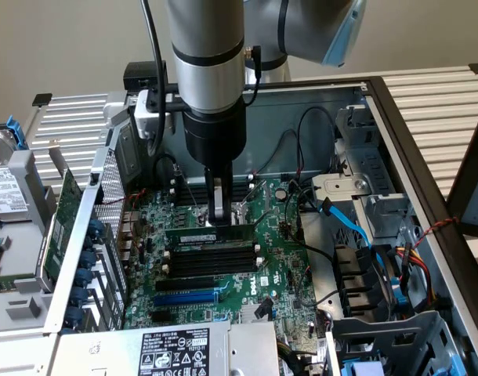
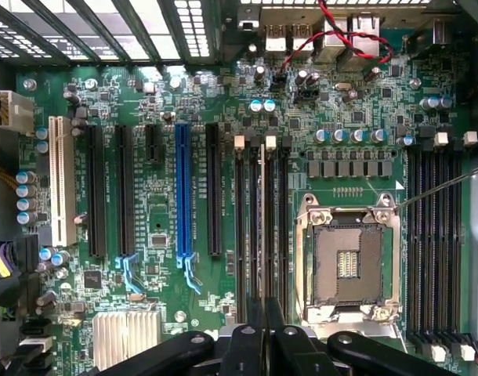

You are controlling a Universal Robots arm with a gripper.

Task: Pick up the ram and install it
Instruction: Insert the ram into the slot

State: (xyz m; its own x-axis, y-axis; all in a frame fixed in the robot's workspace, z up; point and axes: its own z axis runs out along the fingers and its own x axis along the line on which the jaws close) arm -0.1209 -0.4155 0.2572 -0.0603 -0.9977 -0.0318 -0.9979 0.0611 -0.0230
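On the exterior view's left of the end effector (image 1: 218, 213), a green expansion card (image 1: 65, 215) stands by the case wall. The end effector's fingers are almost pressed together, pinching the top edge of the ram (image 1: 193, 233). The ram stands directly beneath it, along the far side of the black memory slots (image 1: 211, 262). Blue cables (image 1: 355, 229) lie on the exterior view's right of the end effector.

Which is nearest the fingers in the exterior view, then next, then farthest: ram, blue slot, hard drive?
1. ram, directly under the fingers.
2. blue slot, toward the exterior view's bottom.
3. hard drive, far at the exterior view's left.
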